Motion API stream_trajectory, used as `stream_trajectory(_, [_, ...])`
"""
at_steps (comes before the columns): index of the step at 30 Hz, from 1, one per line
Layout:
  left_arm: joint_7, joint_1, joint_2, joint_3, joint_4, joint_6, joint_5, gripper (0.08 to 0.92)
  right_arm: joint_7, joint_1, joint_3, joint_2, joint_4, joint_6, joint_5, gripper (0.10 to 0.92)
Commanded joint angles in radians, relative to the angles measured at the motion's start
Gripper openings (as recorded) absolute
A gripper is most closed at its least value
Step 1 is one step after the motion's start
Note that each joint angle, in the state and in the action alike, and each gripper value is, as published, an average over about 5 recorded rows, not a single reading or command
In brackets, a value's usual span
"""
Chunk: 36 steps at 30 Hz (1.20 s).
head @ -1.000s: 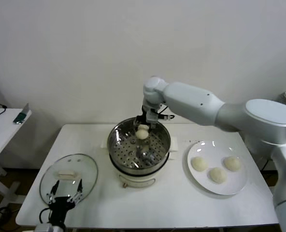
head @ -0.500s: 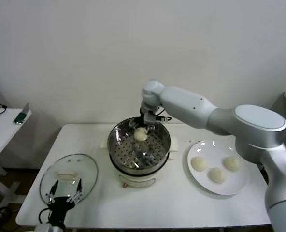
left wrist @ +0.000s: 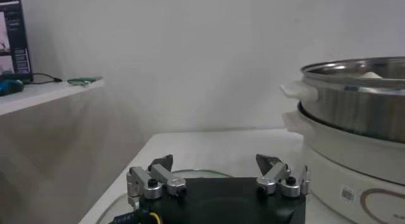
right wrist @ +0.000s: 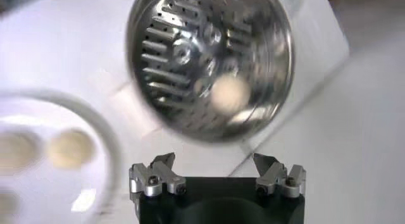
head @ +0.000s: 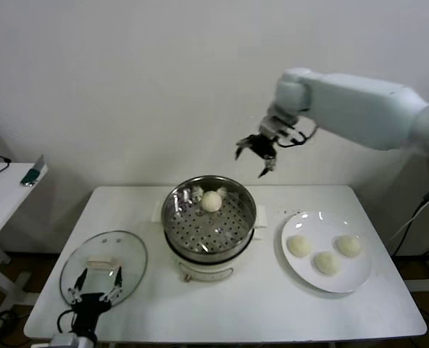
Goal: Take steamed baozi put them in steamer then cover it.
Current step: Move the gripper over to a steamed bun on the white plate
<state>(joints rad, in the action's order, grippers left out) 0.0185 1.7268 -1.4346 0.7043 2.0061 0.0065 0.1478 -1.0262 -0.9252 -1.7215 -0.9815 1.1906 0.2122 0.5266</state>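
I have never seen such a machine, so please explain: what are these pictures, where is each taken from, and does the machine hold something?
It is a robot with two arms. The wide picture comes from a camera on its head; the other two come from cameras on its wrists, looking past the fingers. On the white table stand a steel steamer with one baozi inside, a white plate with three more buns, and a glass cover. The right gripper is high above the steamer, open and empty. The left gripper waits over the cover, open, holding nothing.
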Motion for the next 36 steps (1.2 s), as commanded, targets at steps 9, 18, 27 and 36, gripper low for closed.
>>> stream_trajectory(9, [0.000,-0.014,0.002,0.001,-0.018,-0.009,-0.002,0.823,0.285,0.207,-0.126,0.402,0.326,-0.536,0.119,0.823])
stream_trajectory(18, [-0.002,-0.011,-0.003,0.002,-0.020,-0.012,-0.007,0.823,0.297,0.490,0.136,0.290,0.102,-0.546,0.015,0.823])
stream_trajectory(27, [0.000,-0.007,-0.002,0.003,-0.030,-0.018,-0.007,0.823,0.308,0.584,0.215,0.200,0.019,-0.558,0.011,0.823])
stream_trajectory(36, [0.001,-0.003,-0.001,0.006,-0.028,-0.019,-0.004,0.823,0.295,0.596,0.214,0.176,-0.001,-0.558,0.004,0.818])
